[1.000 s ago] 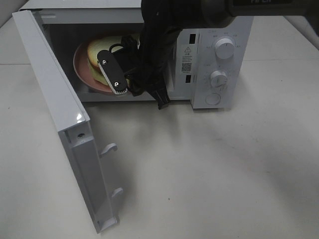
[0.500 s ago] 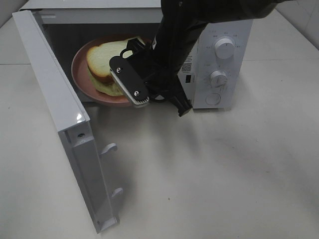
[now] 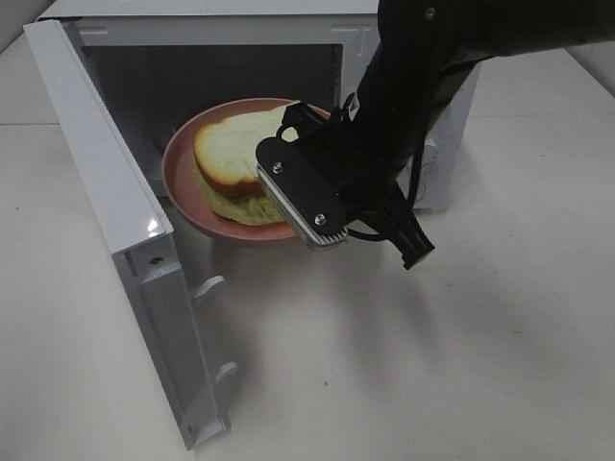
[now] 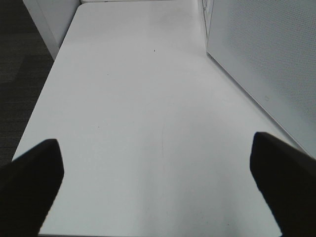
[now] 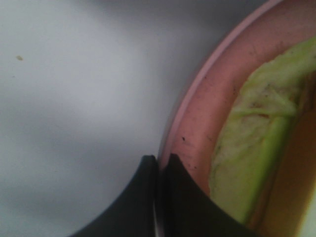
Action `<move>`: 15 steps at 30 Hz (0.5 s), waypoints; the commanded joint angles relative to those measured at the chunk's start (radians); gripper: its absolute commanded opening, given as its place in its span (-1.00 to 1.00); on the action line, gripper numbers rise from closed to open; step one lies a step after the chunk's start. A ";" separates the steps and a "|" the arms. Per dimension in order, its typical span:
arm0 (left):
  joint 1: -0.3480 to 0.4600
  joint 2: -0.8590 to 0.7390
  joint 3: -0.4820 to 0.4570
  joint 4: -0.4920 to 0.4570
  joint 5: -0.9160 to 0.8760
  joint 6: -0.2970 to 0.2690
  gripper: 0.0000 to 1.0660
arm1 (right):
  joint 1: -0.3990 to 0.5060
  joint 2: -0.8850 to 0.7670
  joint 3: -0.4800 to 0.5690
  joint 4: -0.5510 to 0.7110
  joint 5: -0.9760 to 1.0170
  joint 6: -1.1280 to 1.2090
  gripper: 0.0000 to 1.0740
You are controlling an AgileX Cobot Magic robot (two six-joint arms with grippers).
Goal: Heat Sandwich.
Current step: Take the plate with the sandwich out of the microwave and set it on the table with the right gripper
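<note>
**Plate at the microwave mouth**

White tabletop (image 3: pixel 404 365) is lying bare in front of the microwave (image 3: pixel 192 29), whose door (image 3: pixel 106 221) is standing wide open. I am holding the plate (image 3: pixel 187 187) by its near rim with the right gripper (image 5: pixel 159 165), fingers pressed together on the pink edge. The sandwich (image 3: pixel 231 158) is sitting on the plate, which is hanging half in and half out of the cavity. The left gripper (image 4: pixel 158 163) is idling over empty table beside the door, fingers spread wide and holding nothing.

Whichever way I am taking the plate, I am keeping it tilted toward me with the bread not sliding, travelling diagonally to the cavity's axis, and watching the far rim against the door hinge side.
</note>
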 commanded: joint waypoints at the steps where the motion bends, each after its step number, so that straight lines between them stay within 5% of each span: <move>1: 0.002 -0.017 0.002 0.003 -0.011 -0.004 0.83 | -0.001 -0.044 0.034 0.012 -0.030 -0.002 -1.00; 15: 0.002 -0.017 0.002 0.003 -0.011 -0.004 0.83 | -0.001 -0.231 0.246 -0.004 -0.026 0.085 -1.00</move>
